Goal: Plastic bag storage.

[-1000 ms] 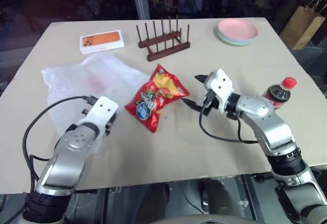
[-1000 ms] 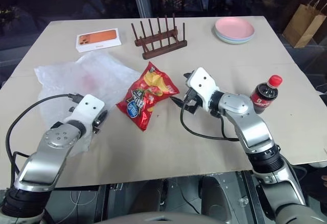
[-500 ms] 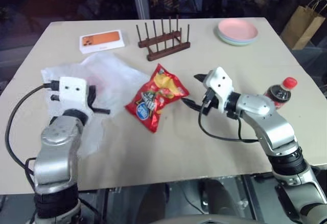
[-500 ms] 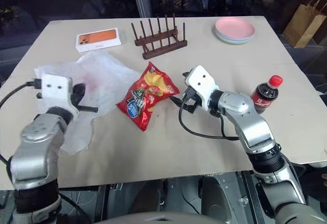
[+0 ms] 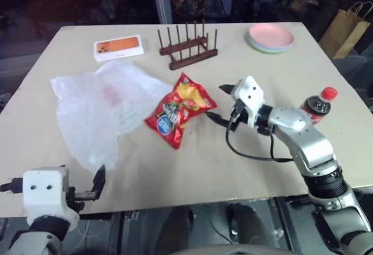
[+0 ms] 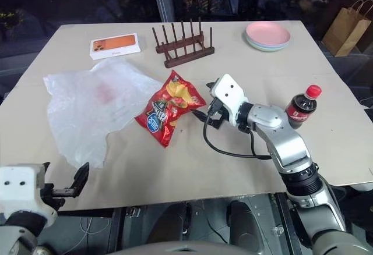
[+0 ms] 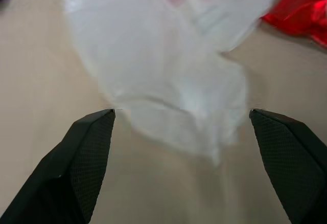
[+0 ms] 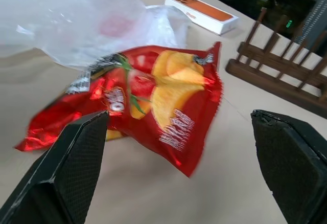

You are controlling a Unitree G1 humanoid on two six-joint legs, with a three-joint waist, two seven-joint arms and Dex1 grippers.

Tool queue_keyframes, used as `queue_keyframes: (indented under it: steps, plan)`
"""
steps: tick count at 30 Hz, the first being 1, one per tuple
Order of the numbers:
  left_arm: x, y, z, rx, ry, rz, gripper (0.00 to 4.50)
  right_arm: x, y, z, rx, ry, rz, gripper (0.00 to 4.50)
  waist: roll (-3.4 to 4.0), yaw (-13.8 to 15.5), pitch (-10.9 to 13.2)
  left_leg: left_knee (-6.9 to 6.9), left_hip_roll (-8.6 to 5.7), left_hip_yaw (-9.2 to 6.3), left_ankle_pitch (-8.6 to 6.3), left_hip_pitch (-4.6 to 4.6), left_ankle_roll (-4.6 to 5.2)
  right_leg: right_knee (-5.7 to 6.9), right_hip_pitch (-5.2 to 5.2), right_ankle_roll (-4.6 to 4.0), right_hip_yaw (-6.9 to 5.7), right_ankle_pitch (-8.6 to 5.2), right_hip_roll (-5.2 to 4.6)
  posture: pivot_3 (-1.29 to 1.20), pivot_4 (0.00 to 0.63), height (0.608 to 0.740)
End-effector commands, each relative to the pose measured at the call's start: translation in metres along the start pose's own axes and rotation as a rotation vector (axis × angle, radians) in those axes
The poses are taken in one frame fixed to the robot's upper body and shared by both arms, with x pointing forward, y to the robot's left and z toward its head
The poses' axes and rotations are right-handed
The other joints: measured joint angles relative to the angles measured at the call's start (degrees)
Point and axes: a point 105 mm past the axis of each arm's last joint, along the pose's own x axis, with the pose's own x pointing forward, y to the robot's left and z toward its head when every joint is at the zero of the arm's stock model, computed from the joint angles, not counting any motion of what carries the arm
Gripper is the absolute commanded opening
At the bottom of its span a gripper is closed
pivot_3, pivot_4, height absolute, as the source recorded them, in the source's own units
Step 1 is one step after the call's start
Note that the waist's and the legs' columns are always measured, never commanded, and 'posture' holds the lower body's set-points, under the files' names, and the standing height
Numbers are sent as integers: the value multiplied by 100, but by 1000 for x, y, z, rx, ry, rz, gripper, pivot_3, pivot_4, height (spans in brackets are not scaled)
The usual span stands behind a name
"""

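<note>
- Head views: the plastic bag (image 5: 102,109) lies flat on the table (image 5: 192,167), touching the red chip packet (image 5: 178,110); right gripper (image 5: 217,105) beside the packet.
- Left wrist view: left gripper (image 7: 184,112) spread wide, empty, before the bag.
- Right wrist view: right gripper spread wide, empty, facing the packet.

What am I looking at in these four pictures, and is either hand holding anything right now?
Two head pictures look down over a humanoid robot's arms; the other two look out from each wrist, between that hand's two black fingers. On the table lie the plastic bag, a red chip packet, an orange box, a wooden rack, stacked plates and a cola bottle. The left hand sits at the table's near edge, open and empty. The right hand is open beside the packet, holding nothing.
</note>
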Motion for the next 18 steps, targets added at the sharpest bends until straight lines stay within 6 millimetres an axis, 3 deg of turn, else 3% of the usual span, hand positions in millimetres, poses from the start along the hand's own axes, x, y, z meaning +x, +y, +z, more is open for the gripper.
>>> queue_keyframes:
  steps: [1, 5, 9, 12, 14, 18]
  plan:
    - [5, -12, 9, 1, -27, -34, 4422, -1, 0, 11, -22, -47, 6, 4500, 1, 4, 0, 0, 0, 0, 0, -1, 0, 0, 0, 0, -1, 0, 0, 0, 150, 740]
    - [30, -33, 4, -29, 22, -94, 4422, 0, 0, 10, -29, -45, 7, 4500, 2, 0, 0, 0, 1, -7, 1, -2, 1, 4, 0, 0, -5, 1, 8, 0, 150, 740]
    - [58, -36, 9, -91, 23, -58, 4422, -4, -2, 9, -38, -39, -5, 4500, 4, -17, 1, -1, 2, -6, 1, -1, 2, 7, 0, -21, 0, 15, 15, 0, 150, 740]
    - [73, -25, 22, -203, -9, -11, 3719, -7, -5, 7, -44, -27, -22, 4500, 3, 0, 0, -1, 5, -11, 2, 2, 2, 7, 4, -20, -3, 16, 20, 0, 150, 740]
    - [77, -20, 25, -230, -4, 1, 2940, -8, -6, 6, -45, -24, -28, 4500, -3, 1, -3, 1, 4, -18, 2, 2, 2, 11, 6, -19, -8, 17, 21, 0, 150, 740]
    - [82, -4, 51, -389, -117, -45, 1050, -9, -7, 4, -42, -23, -36, 4500, -2, -16, -2, 0, 5, -12, 2, 5, 1, 11, 8, -12, -2, 21, 21, 0, 150, 740]
